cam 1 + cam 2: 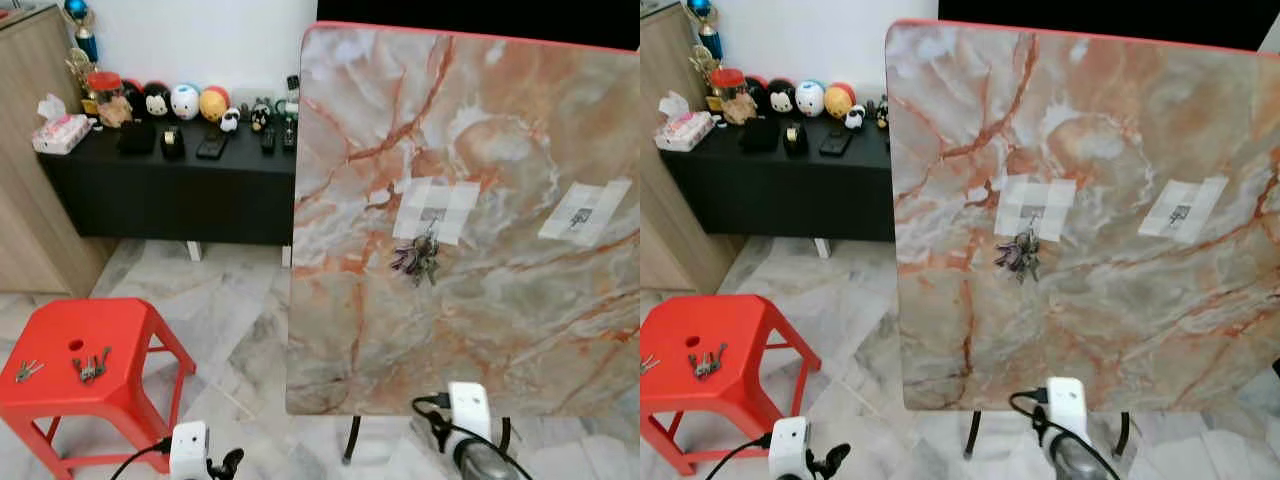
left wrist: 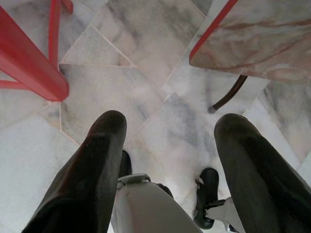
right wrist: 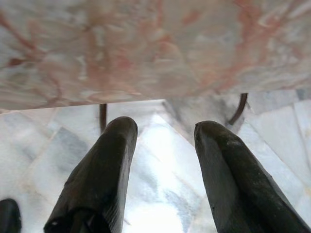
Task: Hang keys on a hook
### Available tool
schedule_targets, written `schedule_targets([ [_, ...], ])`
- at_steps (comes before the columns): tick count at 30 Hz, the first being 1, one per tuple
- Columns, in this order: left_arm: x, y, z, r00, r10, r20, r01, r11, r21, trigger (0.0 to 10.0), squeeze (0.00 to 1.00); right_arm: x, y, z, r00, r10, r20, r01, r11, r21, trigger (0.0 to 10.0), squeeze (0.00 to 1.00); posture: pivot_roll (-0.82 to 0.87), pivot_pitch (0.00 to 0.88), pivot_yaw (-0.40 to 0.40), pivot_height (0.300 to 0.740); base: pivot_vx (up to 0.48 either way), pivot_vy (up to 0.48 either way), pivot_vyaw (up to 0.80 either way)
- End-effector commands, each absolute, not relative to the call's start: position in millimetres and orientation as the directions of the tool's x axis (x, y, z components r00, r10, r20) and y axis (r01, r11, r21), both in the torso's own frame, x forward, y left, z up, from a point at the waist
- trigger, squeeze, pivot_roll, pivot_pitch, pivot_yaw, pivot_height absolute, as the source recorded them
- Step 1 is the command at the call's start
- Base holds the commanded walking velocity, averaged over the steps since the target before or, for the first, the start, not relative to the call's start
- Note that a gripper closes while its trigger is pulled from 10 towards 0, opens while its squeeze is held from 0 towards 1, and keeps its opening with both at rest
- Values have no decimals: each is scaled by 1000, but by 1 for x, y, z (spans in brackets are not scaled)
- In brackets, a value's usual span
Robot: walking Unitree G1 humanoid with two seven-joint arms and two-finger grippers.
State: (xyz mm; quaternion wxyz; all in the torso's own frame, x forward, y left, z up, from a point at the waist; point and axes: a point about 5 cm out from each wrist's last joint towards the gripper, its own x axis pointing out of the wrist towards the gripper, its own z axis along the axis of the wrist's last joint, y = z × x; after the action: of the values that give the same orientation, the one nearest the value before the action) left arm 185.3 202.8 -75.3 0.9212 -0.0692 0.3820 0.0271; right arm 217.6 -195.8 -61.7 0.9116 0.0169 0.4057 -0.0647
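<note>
Ahead, the upright marble-patterned board [image 1: 470, 220] carries two taped hooks: the left hook [image 1: 432, 213] holds a key bunch [image 1: 417, 260], the right hook [image 1: 581, 213] is bare. On the red plastic stool [image 1: 75, 355], near left, lies another small metal key bunch [image 1: 90, 366]; light, rigid, jangly, probably best pinched at its ring. Both the left gripper [image 2: 167, 145] and right gripper [image 3: 165, 145] hang low, fingers apart, empty.

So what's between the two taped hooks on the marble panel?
Only bare marble panel. In the left eye view, the left taped hook holds a bunch of keys; the right taped hook holds nothing, and nothing sits between them.
</note>
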Motion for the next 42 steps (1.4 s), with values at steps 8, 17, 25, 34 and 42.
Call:
schedule_targets([
  [8, 181, 202, -79, 671, -2, -741, -93, 992, -87, 10000, 0, 164, -212, -90, 475, -148, -868, 285, 958, -7, 10000, 0, 21, 0, -100, 740, 0, 0, 0],
  [17, 172, 204, -85, 602, 6, -798, -56, 998, -34, 10000, 0, 149, -214, -96, 434, -169, -885, 365, 931, 2, 10000, 0, 17, 0, -95, 740, 0, 0, 0],
  [25, 170, 202, -86, 598, 6, -801, -83, 995, -54, 10000, 0, 152, -216, -94, 436, -195, -879, 410, 912, 1, 10000, 0, 23, 0, -101, 740, 0, 30, 0],
  [34, 169, 199, -87, 593, -5, -805, -76, 995, -62, 10000, 0, 152, -216, -94, 447, -196, -873, 340, 940, -36, 10000, 0, 28, 0, -104, 740, 0, 297, 178],
  [42, 168, 200, -88, 589, -6, -808, -77, 995, -64, 10000, 0, 150, -214, -96, 440, -186, -878, 346, 938, -26, 10000, 0, 33, 0, -103, 740, 0, 307, 271],
])
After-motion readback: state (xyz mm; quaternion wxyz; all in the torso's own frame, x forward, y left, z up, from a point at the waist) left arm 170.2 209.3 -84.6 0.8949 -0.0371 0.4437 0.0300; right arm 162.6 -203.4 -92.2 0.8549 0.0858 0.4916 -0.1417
